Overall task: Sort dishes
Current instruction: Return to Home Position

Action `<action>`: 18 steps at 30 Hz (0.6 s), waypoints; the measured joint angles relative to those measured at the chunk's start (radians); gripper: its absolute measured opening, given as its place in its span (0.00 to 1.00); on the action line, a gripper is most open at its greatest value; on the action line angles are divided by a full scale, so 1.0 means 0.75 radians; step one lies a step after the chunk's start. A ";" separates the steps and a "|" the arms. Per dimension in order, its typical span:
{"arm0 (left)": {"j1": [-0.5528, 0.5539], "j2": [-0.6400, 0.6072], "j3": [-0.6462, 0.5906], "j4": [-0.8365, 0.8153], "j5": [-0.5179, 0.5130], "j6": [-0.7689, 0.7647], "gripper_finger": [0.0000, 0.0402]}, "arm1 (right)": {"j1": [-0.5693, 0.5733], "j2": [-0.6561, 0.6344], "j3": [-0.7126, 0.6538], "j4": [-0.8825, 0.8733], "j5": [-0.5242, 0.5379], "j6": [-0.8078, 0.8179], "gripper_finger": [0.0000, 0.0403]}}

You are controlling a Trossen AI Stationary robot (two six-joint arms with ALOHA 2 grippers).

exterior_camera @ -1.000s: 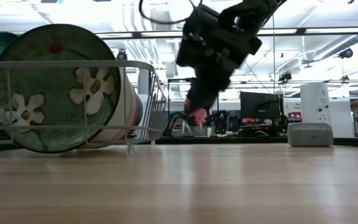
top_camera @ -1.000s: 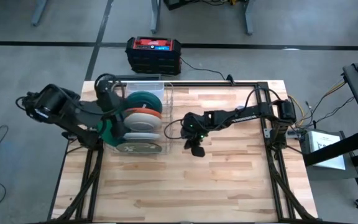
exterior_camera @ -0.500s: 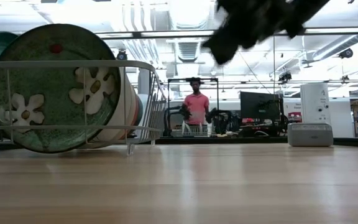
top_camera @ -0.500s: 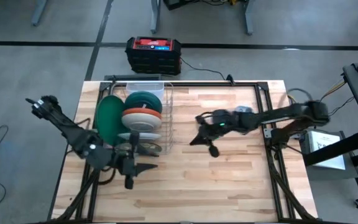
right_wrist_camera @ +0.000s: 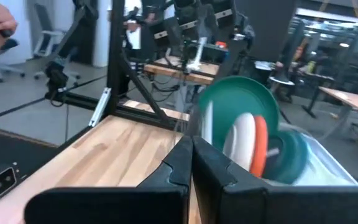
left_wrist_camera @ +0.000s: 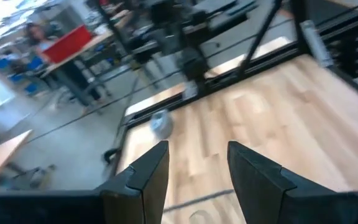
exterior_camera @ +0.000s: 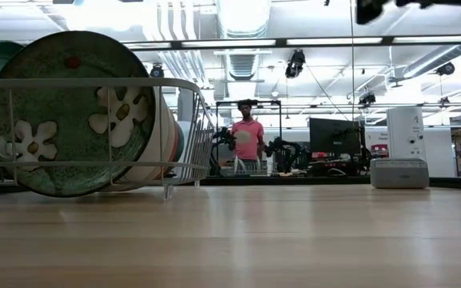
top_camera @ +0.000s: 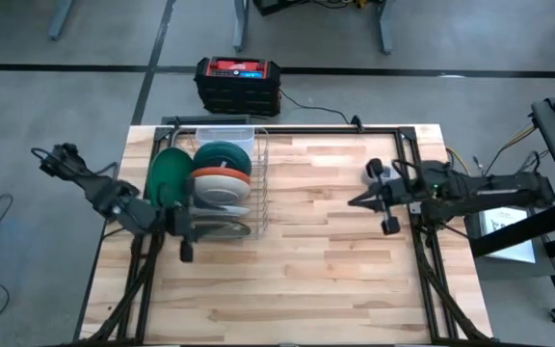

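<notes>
The dishes stand on edge in the silver wire rack (top_camera: pixel 253 183) at the table's far left. They are a large dark green plate (top_camera: pixel 167 178), teal bowls (top_camera: pixel 222 156), an orange dish (top_camera: pixel 229 177), a white one (top_camera: pixel 222 190) and a green speckled plate with white flowers (exterior_camera: pixel 70 112) at the near end. They also show in the right wrist view (right_wrist_camera: pixel 241 102). My left gripper (top_camera: pixel 187 231) (left_wrist_camera: pixel 197 149) is open and empty at the rack's near left corner. My right gripper (top_camera: pixel 355 202) (right_wrist_camera: pixel 191 146) is shut and empty, high above the table's right part.
A black and red box (top_camera: pixel 239 82) sits on the floor beyond the far edge. Black frame rails (top_camera: pixel 335 130) run along the table's far and side edges. A small grey round device (left_wrist_camera: pixel 160 122) lies on the wood. A person in a pink shirt (exterior_camera: pixel 250 140) stands in the room behind.
My left gripper has drawn out of the rack, away from the dishes, toward the near edge, then back to the rack's near left corner. My right gripper has gone from the table's middle toward the right edge and up. The large green plate now stands free in the rack.
</notes>
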 joint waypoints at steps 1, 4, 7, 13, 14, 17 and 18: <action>0.000 -0.032 -0.003 -0.031 -0.037 -0.009 0.38 | 0.000 -0.044 -0.024 -0.014 0.022 0.011 0.00; -0.002 -0.133 -0.003 -0.140 -0.102 -0.068 0.38 | -0.001 -0.146 -0.093 -0.072 0.058 0.020 0.00; -0.002 -0.222 -0.003 -0.208 -0.114 -0.116 0.38 | 0.000 -0.203 -0.147 -0.083 0.088 0.046 0.00; 0.000 -0.344 -0.003 -0.293 -0.577 -0.221 0.38 | 0.000 -0.237 -0.217 -0.101 0.170 0.051 0.01; 0.002 -0.356 -0.003 -0.321 -0.696 -0.249 0.38 | 0.000 -0.236 -0.226 -0.096 0.181 0.051 0.01; 0.003 -0.378 -0.008 -0.454 -1.107 -0.392 0.38 | 0.000 -0.234 -0.240 -0.084 0.193 0.051 0.01; 0.004 -0.386 -0.011 -0.517 -1.181 -0.459 0.38 | 0.000 -0.232 -0.240 -0.080 0.193 0.052 0.01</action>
